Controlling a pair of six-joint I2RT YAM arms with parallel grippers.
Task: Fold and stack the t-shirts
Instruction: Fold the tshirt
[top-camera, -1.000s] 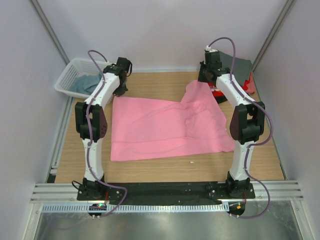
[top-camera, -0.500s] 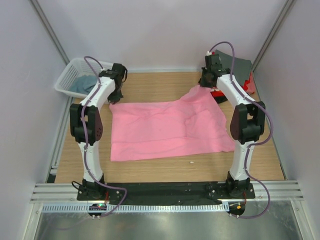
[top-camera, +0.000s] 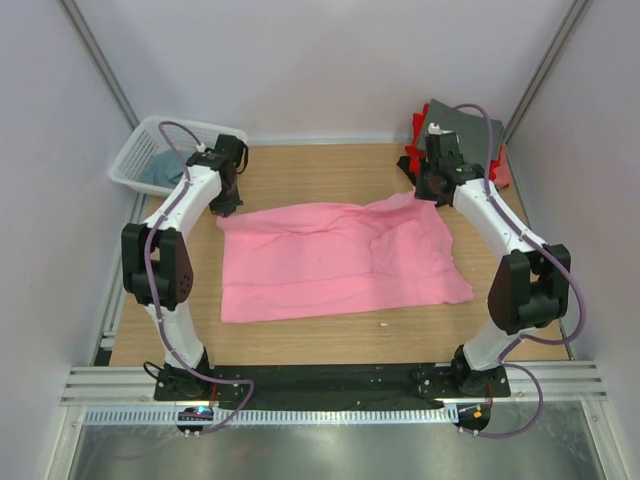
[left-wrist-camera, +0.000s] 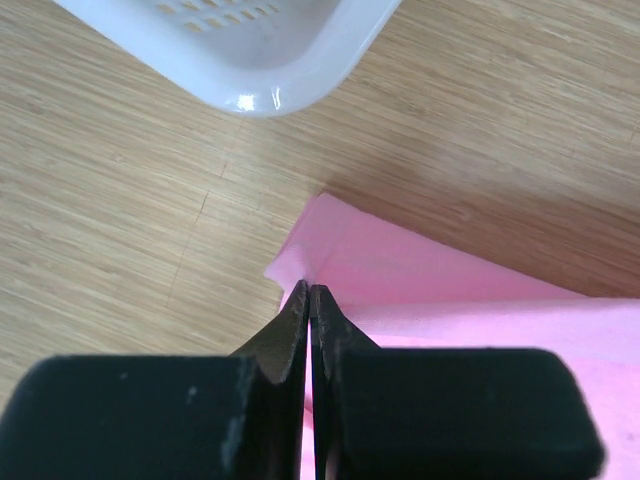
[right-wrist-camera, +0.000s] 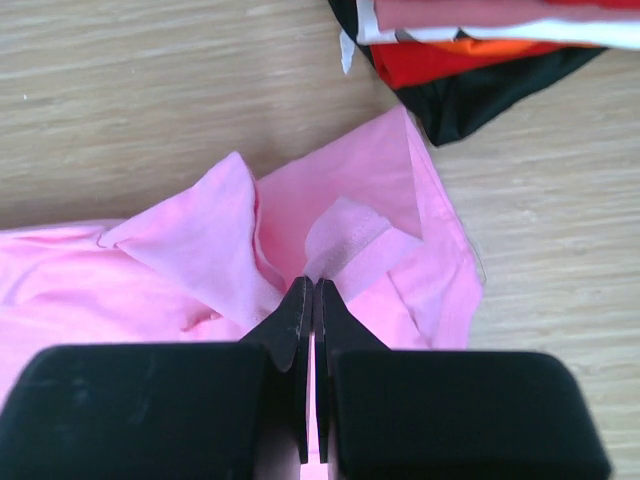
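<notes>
Both arms have swung outward, drawing the pink shirt (top-camera: 340, 260) flat on the table (top-camera: 330, 165), long axis left to right. It lies nearward of the left gripper (left-wrist-camera: 309, 292) and right gripper (right-wrist-camera: 313, 285), each pinching a far corner.

A pale wood-grain table (top-camera: 320, 165) fills a booth of plain pale grey walls (top-camera: 330, 60), with slanted metal posts (top-camera: 100, 55) in the far corners. Aluminium rails (top-camera: 330, 380) run along its near edge, then a dull metal sheet (top-camera: 330, 450). Just ahead of the left fingers (left-wrist-camera: 285, 340) sits a white basket (left-wrist-camera: 250, 50), its rim glinting; the light is soft and even
</notes>
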